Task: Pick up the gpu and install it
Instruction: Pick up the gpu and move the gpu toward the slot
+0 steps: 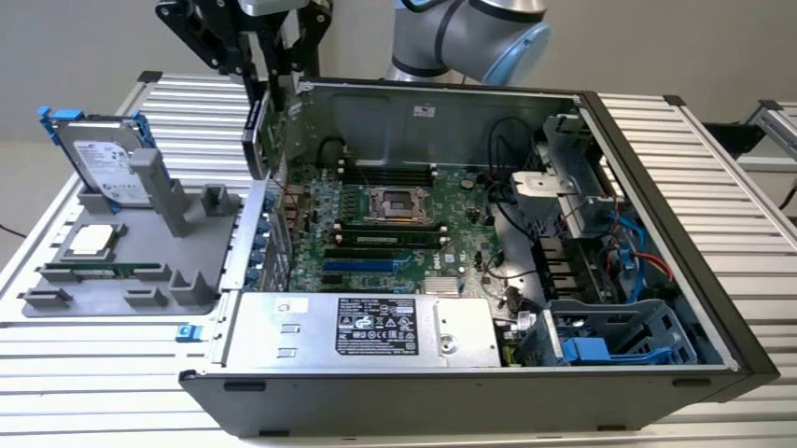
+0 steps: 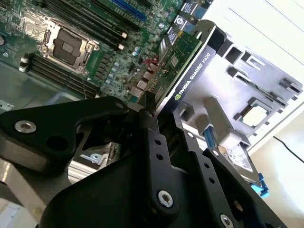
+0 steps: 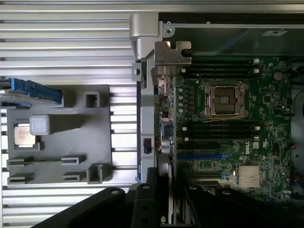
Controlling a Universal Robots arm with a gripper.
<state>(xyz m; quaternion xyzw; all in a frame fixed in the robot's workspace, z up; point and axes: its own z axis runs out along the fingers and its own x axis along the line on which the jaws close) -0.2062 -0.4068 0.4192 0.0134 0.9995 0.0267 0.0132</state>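
While the pincer is clamped on the gpu, the card juts out ahead of its fingertips, edge-on above the motherboard. I judge this the carry-to-slot step. Seating calls for aligning the card's edge with the blue slot beyond the pincer.

gpu between motherboard and tray

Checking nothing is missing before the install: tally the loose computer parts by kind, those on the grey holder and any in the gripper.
gpu, in the gripper: 1
hard drive, standing on the grey holder: 1
processor chip: 1
memory stick: 1
Total: 4
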